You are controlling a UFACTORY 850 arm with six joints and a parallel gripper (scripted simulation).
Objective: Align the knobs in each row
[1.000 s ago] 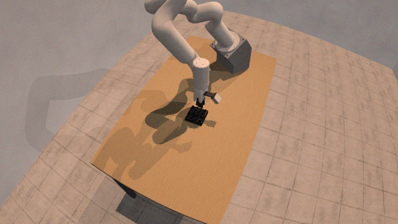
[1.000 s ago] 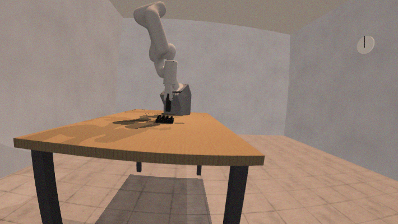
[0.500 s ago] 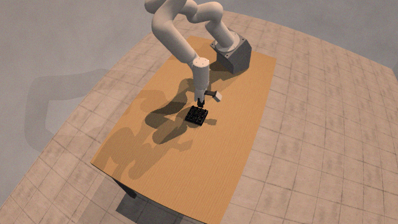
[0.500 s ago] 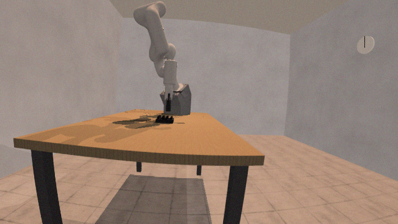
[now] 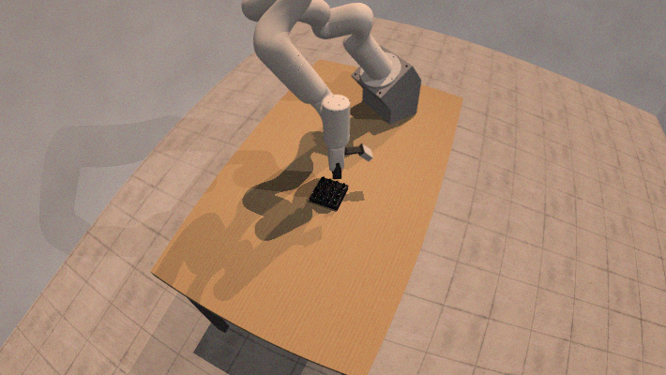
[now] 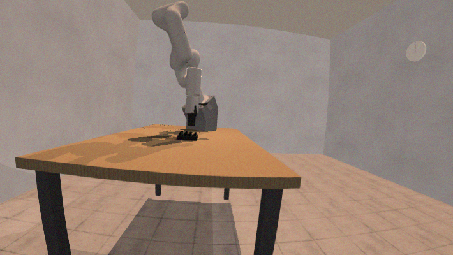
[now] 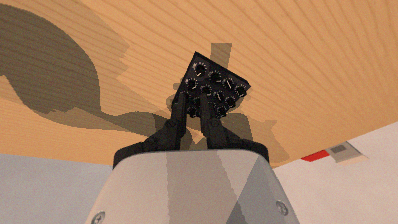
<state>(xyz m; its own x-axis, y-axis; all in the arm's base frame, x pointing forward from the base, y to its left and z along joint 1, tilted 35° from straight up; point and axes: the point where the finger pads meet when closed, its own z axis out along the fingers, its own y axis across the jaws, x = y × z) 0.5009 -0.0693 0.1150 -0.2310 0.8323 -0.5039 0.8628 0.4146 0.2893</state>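
Near the centre of the top view, the black square box of round knobs (image 5: 328, 193) (image 6: 187, 136) (image 7: 215, 82) sits on the orange wooden tabletop (image 5: 366, 262) (image 6: 223, 159) (image 7: 310, 65). Above it hangs the black two-fingered tool (image 5: 337, 174) (image 6: 191, 122) (image 7: 193, 102), fingers narrowly apart, holding nothing, clear of the knobs.

The arm (image 5: 291, 61) (image 6: 180, 39) bends down from the top of the top view, its wrist (image 5: 336, 124) (image 6: 193, 81) upright near the centre. The gripper (image 5: 337, 177) (image 6: 191, 125) (image 7: 193, 102) points down, fingers slightly parted, nothing between them; in the wrist view they reach up from lower centre.
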